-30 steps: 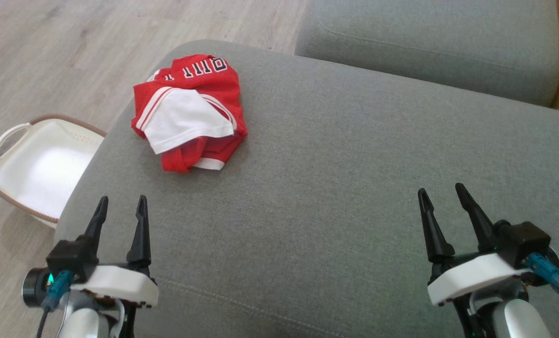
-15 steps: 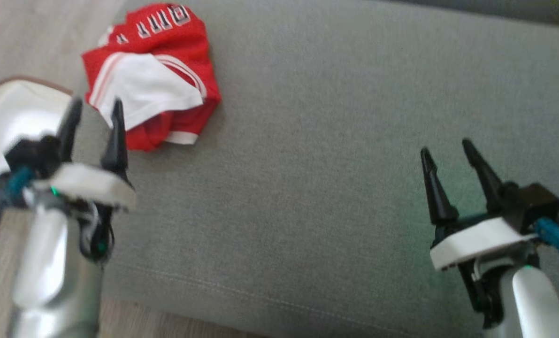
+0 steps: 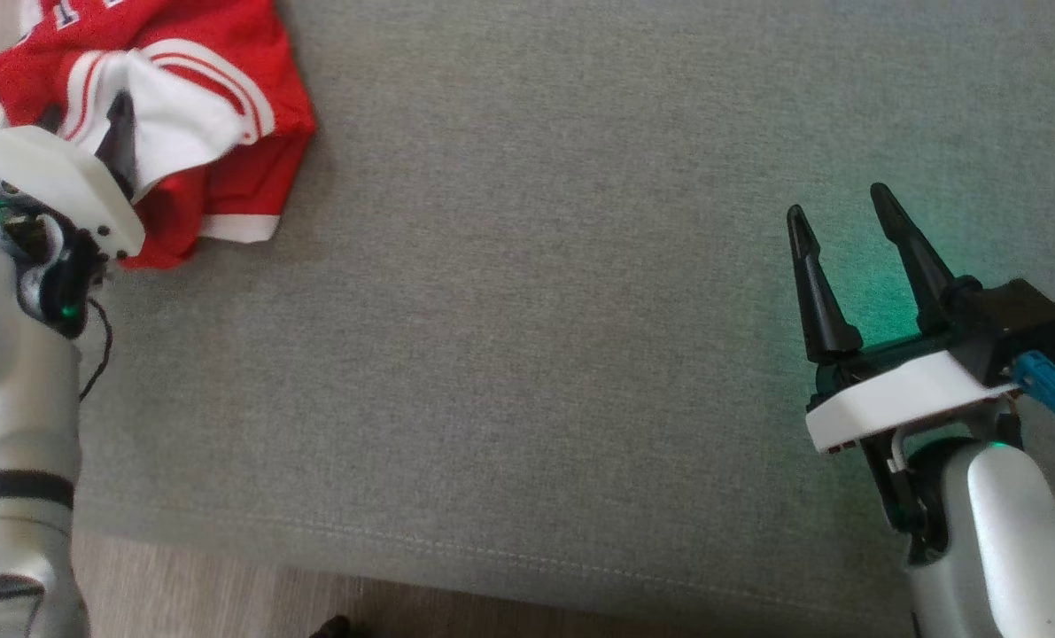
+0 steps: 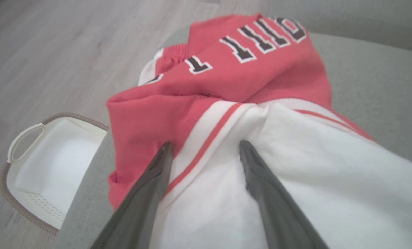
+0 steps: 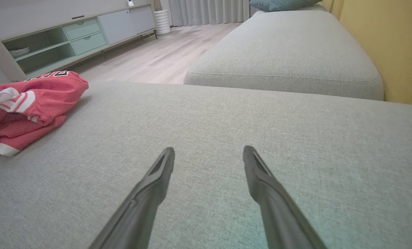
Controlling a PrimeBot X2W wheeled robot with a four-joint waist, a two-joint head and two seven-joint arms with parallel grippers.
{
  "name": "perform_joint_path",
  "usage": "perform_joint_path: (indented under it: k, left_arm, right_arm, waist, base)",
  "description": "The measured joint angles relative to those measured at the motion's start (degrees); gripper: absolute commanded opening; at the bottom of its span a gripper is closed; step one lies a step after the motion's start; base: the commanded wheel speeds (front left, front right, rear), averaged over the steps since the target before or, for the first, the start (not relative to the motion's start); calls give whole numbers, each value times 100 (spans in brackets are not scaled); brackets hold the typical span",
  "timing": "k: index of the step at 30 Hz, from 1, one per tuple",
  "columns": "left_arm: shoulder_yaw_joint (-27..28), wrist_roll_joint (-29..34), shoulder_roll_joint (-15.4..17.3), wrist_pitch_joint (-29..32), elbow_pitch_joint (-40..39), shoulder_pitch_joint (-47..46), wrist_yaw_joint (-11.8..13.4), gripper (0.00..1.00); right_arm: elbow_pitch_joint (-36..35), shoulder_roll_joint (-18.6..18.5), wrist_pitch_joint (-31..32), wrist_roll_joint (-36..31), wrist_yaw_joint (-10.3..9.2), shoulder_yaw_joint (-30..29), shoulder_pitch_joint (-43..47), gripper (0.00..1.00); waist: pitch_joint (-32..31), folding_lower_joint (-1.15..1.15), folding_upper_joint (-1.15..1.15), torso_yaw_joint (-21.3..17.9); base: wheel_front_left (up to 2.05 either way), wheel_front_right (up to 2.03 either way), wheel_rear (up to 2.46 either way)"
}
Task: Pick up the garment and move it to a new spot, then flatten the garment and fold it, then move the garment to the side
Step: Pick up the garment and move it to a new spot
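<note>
We find the grey sofa cushion (image 3: 527,310) bare right of the crumpled garment (image 3: 252,168). Left of the garment a white basket (image 4: 50,166) stands on the floor (image 4: 53,52); beyond the garment rises a second cushion (image 5: 282,52).

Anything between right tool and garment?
No, just bare cushion between the right tool and the garment, seen in head and right wrist views.

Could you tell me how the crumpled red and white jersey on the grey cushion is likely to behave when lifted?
The crumpled red and white jersey lies in soft folds, so it will probably droop and unfurl, not hold shape. It looks thin, so likely light. The open left gripper may catch only one layer.
</note>
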Motion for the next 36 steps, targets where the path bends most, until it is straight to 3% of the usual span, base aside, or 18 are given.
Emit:
perform_joint_path:
  k: [3, 4, 5, 6, 11, 19, 27, 34, 36]
  left_arm:
    - [-26, -104, 58, 398, 425, -232, 0, 100]
    - [-36, -141, 71, 505, 524, -291, 0, 84]
    - [-60, -165, 86, 491, 575, -333, 0, 24]
    - [-99, -164, 100, 428, 606, -359, 0, 0]
    - [-156, -146, 136, -271, 694, -363, -21, 0]
    - [-143, -87, 209, -1780, 318, -103, 213, 0]
    - [-148, -36, 215, -2012, -853, 578, 333, 0]
    - [-353, -47, -27, -1792, -2778, 2052, 521, 0]
    - [-628, -49, -260, -1525, -3598, 2761, 563, 0]
  right_arm:
    - [32, -4, -45, 0, 0, -8, -16, 100]
    - [43, -4, -53, 1, 0, -9, -17, 100]
    - [54, -4, -68, 1, 0, -11, -17, 100]
    - [67, -4, -94, 1, 0, -12, -19, 100]
    - [132, -2, -160, 19, 0, -33, -23, 100]
    - [180, 14, -256, 140, 0, -132, 77, 100]
    - [71, 66, -264, 268, 0, -224, 555, 100]
    - [-63, 94, -263, 501, 0, -261, 911, 100]
    - [-120, 98, -261, 560, 0, -297, 1040, 100]
  waist:
    - [73, 0, 0, -79]
    - [87, 0, 0, -94]
    - [95, 0, 0, -108]
    - [92, 0, 0, -117]
    - [-70, -1, 0, -134]
    - [-663, -1, 0, -118]
    - [-1283, -1, 0, -88]
    - [-1820, -1, 0, -218]
    - [-1950, -1, 0, -384]
  base:
    - [0, 0, 0]
    - [0, 0, 0]
    - [0, 0, 0]
    - [0, 0, 0]
    - [0, 0, 0]
    - [0, 0, 0]
    - [0, 0, 0]
    - [0, 0, 0]
    - [0, 0, 0]
